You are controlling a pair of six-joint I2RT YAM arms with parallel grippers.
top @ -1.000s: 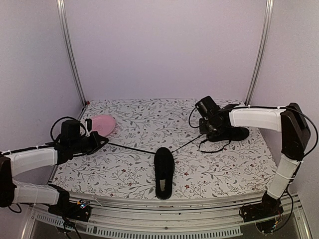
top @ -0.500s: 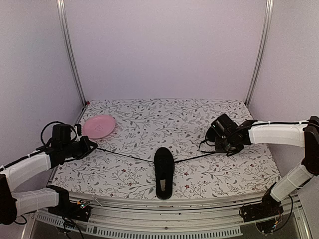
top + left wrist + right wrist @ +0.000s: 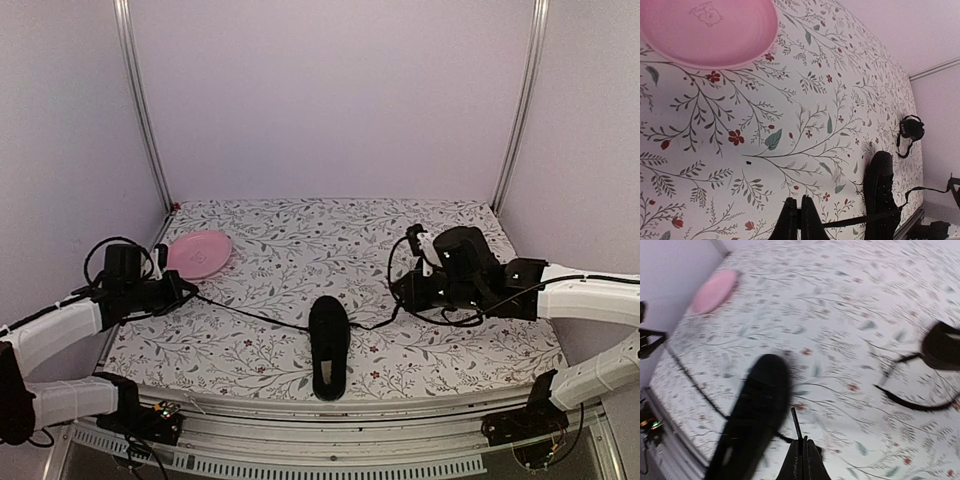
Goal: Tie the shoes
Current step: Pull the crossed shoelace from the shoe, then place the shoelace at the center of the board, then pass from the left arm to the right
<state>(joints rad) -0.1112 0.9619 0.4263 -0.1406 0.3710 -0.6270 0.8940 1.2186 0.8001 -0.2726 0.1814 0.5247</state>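
One black shoe point(image 3: 328, 345) lies at the front middle of the floral table, toe away from me; it also shows in the left wrist view point(image 3: 881, 197) and the right wrist view point(image 3: 752, 417). My left gripper point(image 3: 187, 291) is shut on its left lace point(image 3: 250, 310), stretched taut to the shoe; the wrist view shows the closed tips point(image 3: 796, 204) pinching the lace point(image 3: 855, 220). My right gripper point(image 3: 402, 297) is shut point(image 3: 803, 441) on the right lace, whose tip point(image 3: 796, 422) sticks out past the fingers. The second shoe point(image 3: 942, 345) lies at the right, mostly hidden under my right wrist in the top view.
A pink plate point(image 3: 198, 253) sits at the back left, just beyond my left gripper; it also shows in the left wrist view point(image 3: 705, 30). The second shoe's loose laces point(image 3: 912, 402) trail on the cloth. Metal frame posts stand at both back corners.
My right gripper has swung from the second shoe toward the front shoe, and the right lace has gone slack. My left gripper drew back left with its lace taut.
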